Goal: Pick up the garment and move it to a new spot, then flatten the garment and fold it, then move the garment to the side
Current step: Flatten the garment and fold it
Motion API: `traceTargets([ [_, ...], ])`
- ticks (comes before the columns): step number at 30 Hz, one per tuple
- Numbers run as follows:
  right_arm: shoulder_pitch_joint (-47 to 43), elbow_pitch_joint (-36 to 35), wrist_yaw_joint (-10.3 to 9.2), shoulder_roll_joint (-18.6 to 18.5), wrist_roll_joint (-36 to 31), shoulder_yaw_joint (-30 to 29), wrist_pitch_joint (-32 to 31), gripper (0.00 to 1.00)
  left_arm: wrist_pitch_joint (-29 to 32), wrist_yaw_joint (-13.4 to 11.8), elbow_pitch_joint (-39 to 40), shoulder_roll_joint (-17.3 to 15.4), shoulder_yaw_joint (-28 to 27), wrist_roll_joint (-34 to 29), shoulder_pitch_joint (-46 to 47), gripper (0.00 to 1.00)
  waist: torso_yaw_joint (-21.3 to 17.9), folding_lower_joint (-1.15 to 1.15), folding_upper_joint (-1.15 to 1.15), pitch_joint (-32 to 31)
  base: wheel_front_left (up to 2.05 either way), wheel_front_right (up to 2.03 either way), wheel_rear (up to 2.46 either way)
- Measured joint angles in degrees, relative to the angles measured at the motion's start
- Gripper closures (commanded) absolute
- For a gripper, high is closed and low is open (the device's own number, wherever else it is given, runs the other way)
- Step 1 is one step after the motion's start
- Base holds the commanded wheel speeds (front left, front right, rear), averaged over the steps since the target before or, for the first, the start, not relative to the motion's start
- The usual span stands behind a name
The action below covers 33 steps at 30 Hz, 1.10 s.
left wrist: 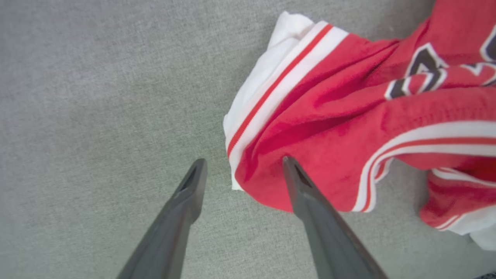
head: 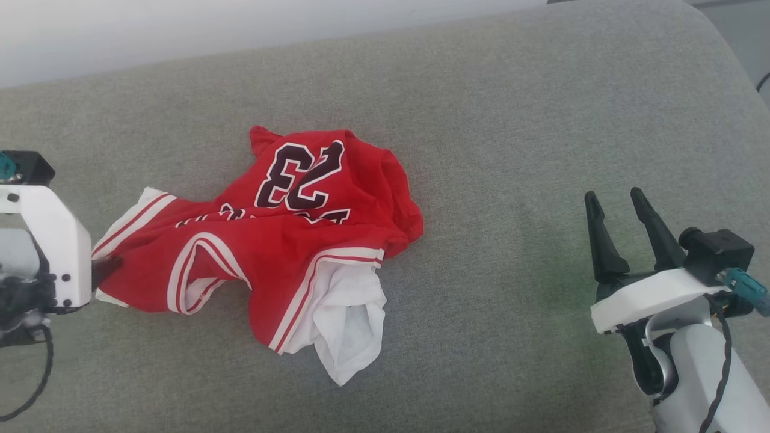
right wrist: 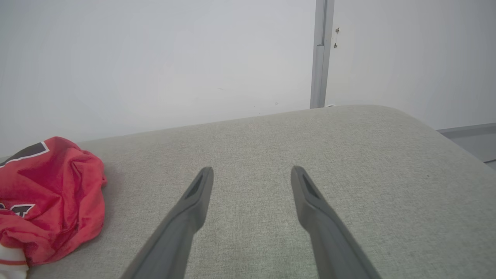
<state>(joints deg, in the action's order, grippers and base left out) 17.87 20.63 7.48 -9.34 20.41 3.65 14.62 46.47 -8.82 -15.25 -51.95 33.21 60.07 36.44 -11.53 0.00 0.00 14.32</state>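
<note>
The garment (head: 271, 228), a red jersey with a dark "23" print, striped trim and white inner fabric, lies crumpled on the grey cushioned surface (head: 511, 120). My left gripper (head: 106, 267) sits at the garment's left edge. In the left wrist view this left gripper (left wrist: 244, 164) is open and straddles the striped corner of the garment (left wrist: 341, 128), one finger over red cloth and the other over bare grey fabric. My right gripper (head: 619, 207) stands open well to the right of the garment, holding nothing. The right wrist view has the right gripper (right wrist: 252, 171) above bare surface, with the garment (right wrist: 50, 193) at far left.
The grey surface ends at a white wall (head: 180, 30) at the back and rounds off at its far right corner (head: 710, 36). A vertical grey strip (right wrist: 319, 54) runs down the wall. A dark cable (head: 36, 385) hangs by my left arm.
</note>
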Motion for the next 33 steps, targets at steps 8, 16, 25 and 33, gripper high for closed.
traceTargets([
  [8, 0.3, 0.0, 0.00, 0.2, 0.0, 0.5, 0.0, 0.00, -1.2, 2.2, -5.2, 4.0, 0.8, 1.2, -0.1, 0.94, -0.4, 0.00, 0.00, 0.7, 0.00, 0.00, 0.00],
  [16, 0.2, 0.3, 0.00, 0.0, 0.0, 0.3, 0.0, 0.00, -2.3, 4.9, -6.9, 6.3, 0.3, 2.6, 1.7, 1.00, -0.6, 0.00, 0.00, 0.1, 0.00, 0.00, 0.00],
  [25, 0.0, 0.3, 0.00, 0.4, -0.3, 0.7, 0.0, 0.00, -0.8, 6.6, -0.9, 11.6, 2.3, 3.4, 4.5, 1.00, -0.5, 0.00, 0.00, -0.4, 0.00, 0.00, 0.00],
  [33, 0.2, 0.5, 0.00, 0.6, 0.0, 1.1, 0.0, 0.00, 0.8, 7.6, 0.4, 14.4, 7.8, 0.2, 3.9, 0.19, -0.9, 0.00, 0.00, 0.2, 0.00, 0.00, 0.00],
])
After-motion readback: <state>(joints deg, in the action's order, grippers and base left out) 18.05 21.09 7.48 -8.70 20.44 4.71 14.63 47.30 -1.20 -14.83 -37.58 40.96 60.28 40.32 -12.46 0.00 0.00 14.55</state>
